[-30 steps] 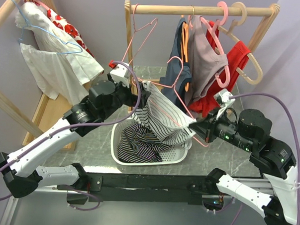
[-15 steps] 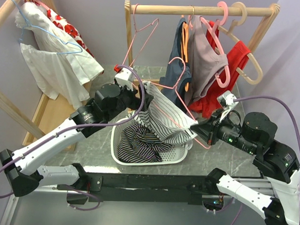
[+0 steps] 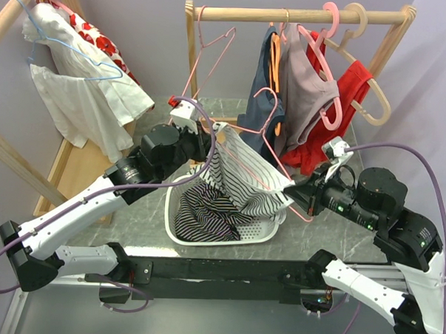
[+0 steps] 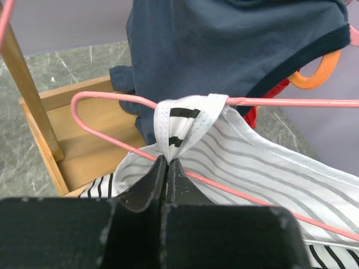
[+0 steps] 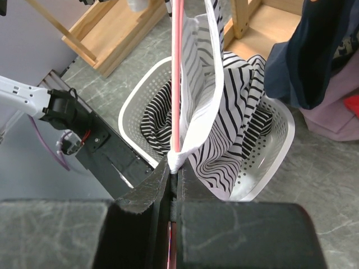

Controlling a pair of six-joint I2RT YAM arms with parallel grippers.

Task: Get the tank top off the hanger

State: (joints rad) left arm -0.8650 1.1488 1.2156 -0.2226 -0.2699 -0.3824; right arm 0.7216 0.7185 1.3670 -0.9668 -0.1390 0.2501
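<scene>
The striped tank top hangs on a pink wire hanger, stretched between the two arms above the middle of the worktop. The hanger's long axis slopes from the far left down to the near right.

The left gripper has its fingers pressed together on the strap, just below where the strap loops over the hanger's bent shoulder end. The right gripper is clamped on the opposite, lower end of the hanger, with the top's white edge caught at the same spot.

The strap probably has to slide outward over that bend, and the left arm is the one placed to do it.

Directly beneath, a white basket near the worktop's near edge holds another striped garment.
</scene>
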